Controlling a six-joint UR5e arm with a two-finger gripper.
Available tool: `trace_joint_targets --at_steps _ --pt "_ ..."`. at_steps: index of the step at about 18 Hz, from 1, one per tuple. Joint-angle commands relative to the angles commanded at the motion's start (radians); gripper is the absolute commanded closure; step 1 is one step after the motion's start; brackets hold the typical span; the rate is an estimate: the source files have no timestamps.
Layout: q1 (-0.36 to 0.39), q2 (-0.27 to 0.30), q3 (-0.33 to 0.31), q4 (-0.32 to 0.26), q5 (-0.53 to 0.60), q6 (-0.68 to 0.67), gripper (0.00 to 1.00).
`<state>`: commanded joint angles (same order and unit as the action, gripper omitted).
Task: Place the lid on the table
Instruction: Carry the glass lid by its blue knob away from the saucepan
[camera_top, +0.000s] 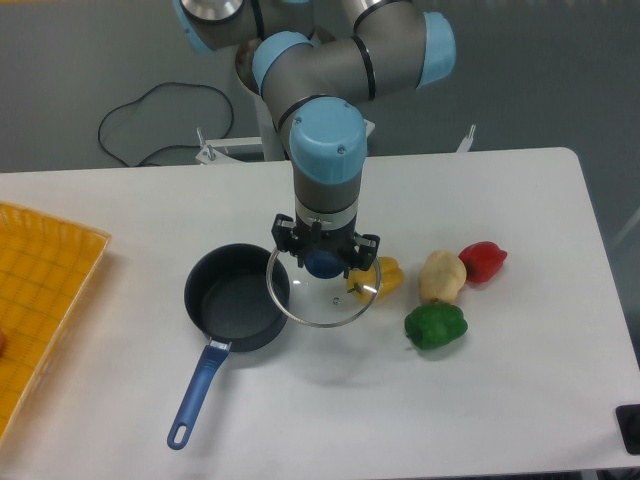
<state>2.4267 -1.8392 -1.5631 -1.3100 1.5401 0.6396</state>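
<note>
The lid (322, 296) is a round clear glass disc with a thin metal rim and a blue knob. My gripper (324, 262) is shut on the knob and holds the lid in the air, level, above the white table (480, 400). The lid hangs just right of the dark saucepan (235, 297), and its left edge overlaps the pan's right rim in this view. The pan is open and empty, with its blue handle pointing toward the front left.
A yellow pepper (386, 274) sits just behind the lid's right edge. A potato (442, 276), a red pepper (483, 261) and a green pepper (436, 325) lie to the right. A yellow gridded tray (40, 300) is at the left edge.
</note>
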Motion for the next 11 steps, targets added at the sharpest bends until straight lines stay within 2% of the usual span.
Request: trace_joint_targets --at_steps 3,11 --pt "0.006 -0.003 0.014 0.000 0.000 0.003 0.48" --pt "0.020 -0.101 0.089 -0.002 0.011 0.077 0.48"
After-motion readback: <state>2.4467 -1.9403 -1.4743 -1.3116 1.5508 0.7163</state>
